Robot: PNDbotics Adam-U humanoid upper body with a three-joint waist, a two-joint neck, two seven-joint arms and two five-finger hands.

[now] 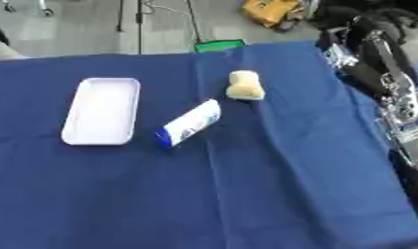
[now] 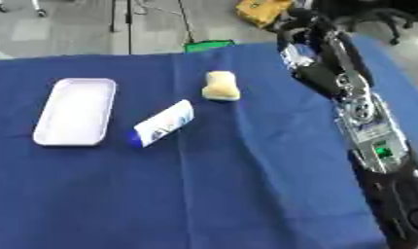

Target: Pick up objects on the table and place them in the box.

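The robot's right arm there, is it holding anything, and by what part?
Nothing held. The right hand hangs over the table's far edge, apart from the sponge, the tube and the white tray.

The right arm (image 2: 365,126) is seen stretched along the right side, reaching from the near right corner toward the far edge. Its forearm is raised and angled away, silver joints exposed. The right hand (image 2: 302,46) is held high at the far right, but its fingers cannot be made out. No left arm is shown.
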